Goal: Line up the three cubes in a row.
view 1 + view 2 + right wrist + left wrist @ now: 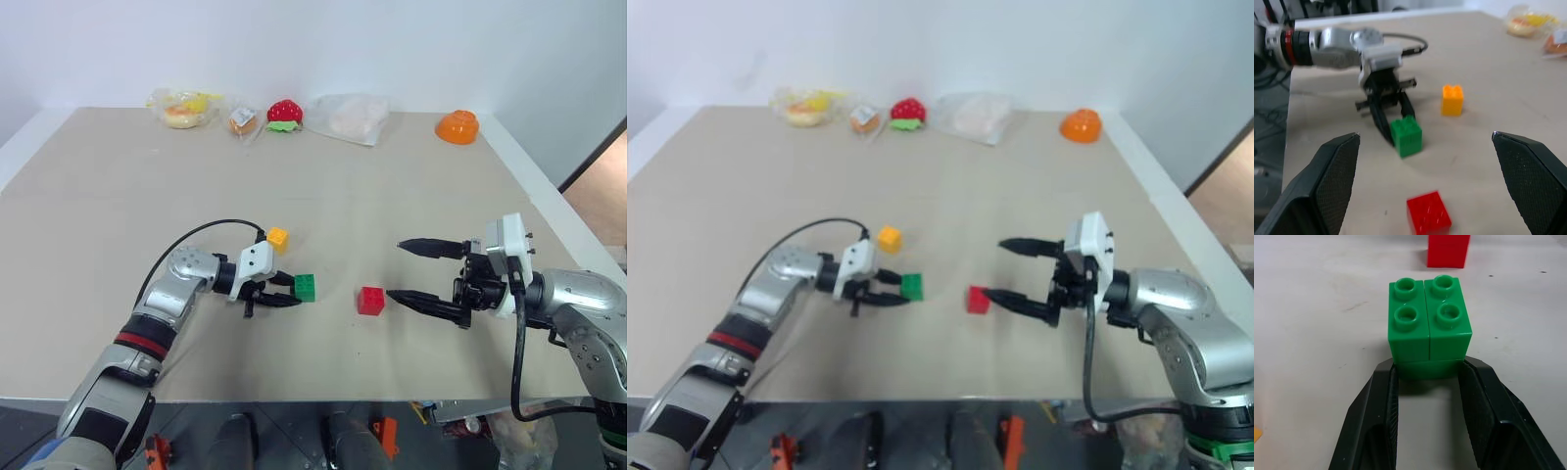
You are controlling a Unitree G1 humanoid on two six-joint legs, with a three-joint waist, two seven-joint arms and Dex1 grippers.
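Left hand (284,291) grips the green cube (305,287) on the counter (392,196); right hand (411,270) gapes empty; next, release it level with the red cube (370,301)

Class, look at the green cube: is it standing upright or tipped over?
Upright. The green cube sits flat on the table with its four studs facing up, the left gripper's fingers closed on its base.

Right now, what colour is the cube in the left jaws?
Green cube; the left wrist view shows it best.
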